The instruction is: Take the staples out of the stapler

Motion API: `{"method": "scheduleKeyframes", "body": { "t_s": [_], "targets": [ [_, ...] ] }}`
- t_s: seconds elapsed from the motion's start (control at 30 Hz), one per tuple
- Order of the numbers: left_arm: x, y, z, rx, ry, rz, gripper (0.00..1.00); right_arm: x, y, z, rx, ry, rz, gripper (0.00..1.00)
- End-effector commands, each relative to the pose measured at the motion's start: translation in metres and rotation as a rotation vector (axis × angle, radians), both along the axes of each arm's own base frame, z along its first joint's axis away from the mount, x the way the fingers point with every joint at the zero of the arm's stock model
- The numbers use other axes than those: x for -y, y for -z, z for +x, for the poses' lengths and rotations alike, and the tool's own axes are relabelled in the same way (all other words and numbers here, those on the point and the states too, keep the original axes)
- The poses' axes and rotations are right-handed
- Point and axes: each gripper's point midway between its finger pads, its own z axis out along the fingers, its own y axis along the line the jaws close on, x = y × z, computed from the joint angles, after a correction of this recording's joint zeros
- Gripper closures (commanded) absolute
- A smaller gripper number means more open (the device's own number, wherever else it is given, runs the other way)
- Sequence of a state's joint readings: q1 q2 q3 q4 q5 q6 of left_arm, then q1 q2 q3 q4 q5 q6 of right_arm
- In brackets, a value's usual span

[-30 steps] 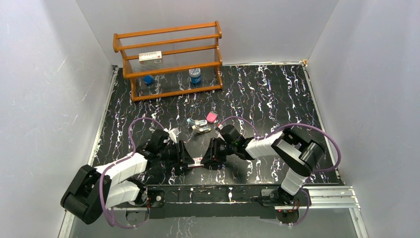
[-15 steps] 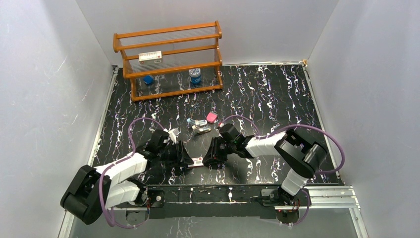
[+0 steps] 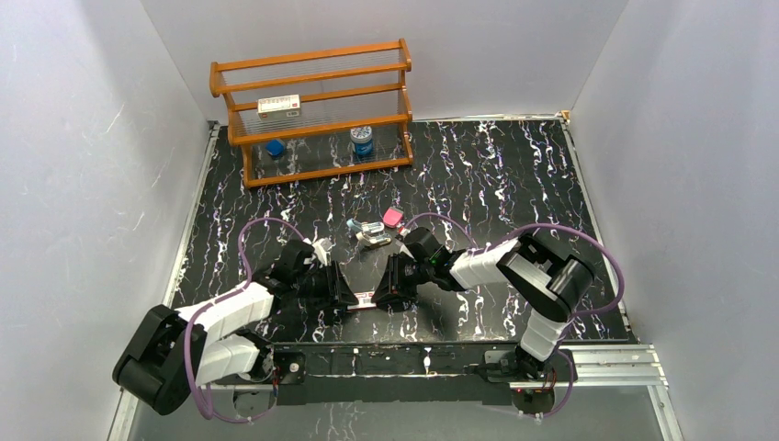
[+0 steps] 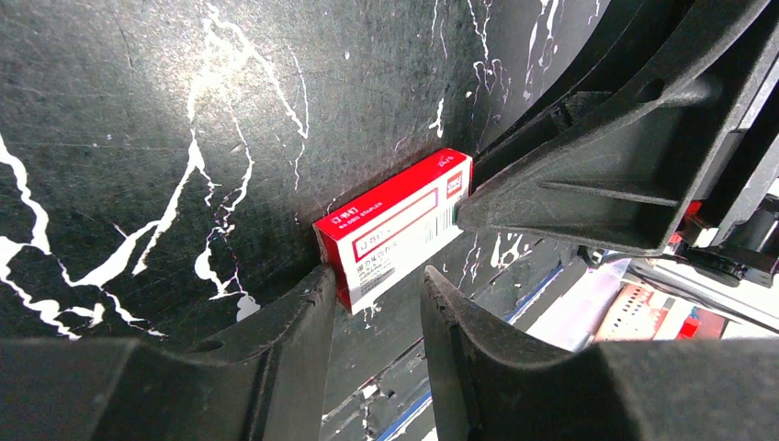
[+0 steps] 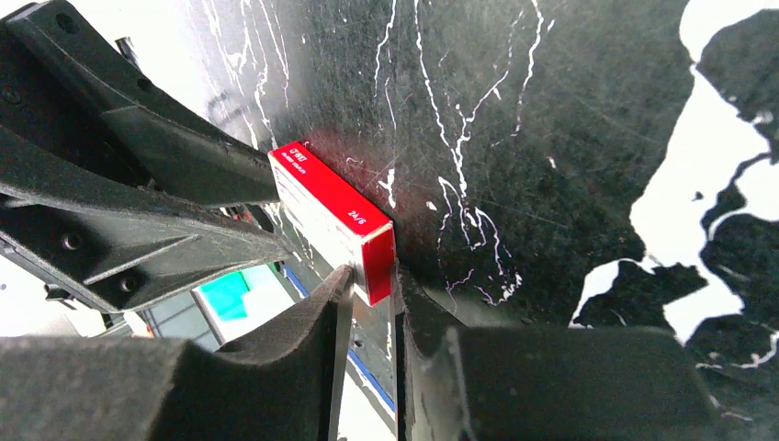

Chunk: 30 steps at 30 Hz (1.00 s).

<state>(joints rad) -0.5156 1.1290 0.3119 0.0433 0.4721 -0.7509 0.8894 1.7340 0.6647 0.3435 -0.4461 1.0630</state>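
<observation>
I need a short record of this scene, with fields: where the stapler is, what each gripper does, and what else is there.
stapler: lies on the table at, beside the pink block, apart from both grippers
left gripper: jaws on both sides of one end of the red-and-white box, with a gap at one finger
right gripper: jaws narrow around the box's other end; contact cannot be told
box position: flat on the table, between the grippers
shelf: wooden, far left, holds a small carton
</observation>
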Motion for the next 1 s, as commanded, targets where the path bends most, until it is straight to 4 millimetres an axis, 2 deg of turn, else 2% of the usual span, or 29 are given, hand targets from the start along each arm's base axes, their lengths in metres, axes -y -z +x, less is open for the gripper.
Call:
{"method": "scheduleKeyframes", "body": {
  "t_s": [0.0, 0.23, 0.33, 0.5, 0.63, 0.97],
  "targets": [
    [0.008, -0.012, 0.004, 0.021, 0.034, -0.024, 0.64, 0.0, 0.004, 0.002, 0.03, -0.02, -0.003, 0.7],
    [0.012, -0.01, 0.001, 0.018, 0.056, -0.029, 0.62, 0.001, -0.003, 0.002, 0.069, -0.025, 0.019, 0.71],
    [0.01, -0.009, 0.002, 0.016, 0.043, -0.02, 0.6, 0.014, 0.005, 0.008, 0.074, 0.029, -0.082, 0.66],
    [0.005, -0.006, 0.003, 0.02, 0.008, 0.001, 0.56, 0.025, 0.004, 0.022, 0.118, 0.079, -0.177, 0.6],
    [0.004, -0.006, 0.002, 0.016, 0.007, 0.007, 0.56, 0.019, 0.003, 0.025, 0.122, 0.064, -0.16, 0.6],
    [0.009, -0.01, 0.004, 0.016, 0.033, -0.006, 0.61, -0.015, -0.017, 0.022, 0.126, -0.055, 0.009, 0.72]
  ]
}}
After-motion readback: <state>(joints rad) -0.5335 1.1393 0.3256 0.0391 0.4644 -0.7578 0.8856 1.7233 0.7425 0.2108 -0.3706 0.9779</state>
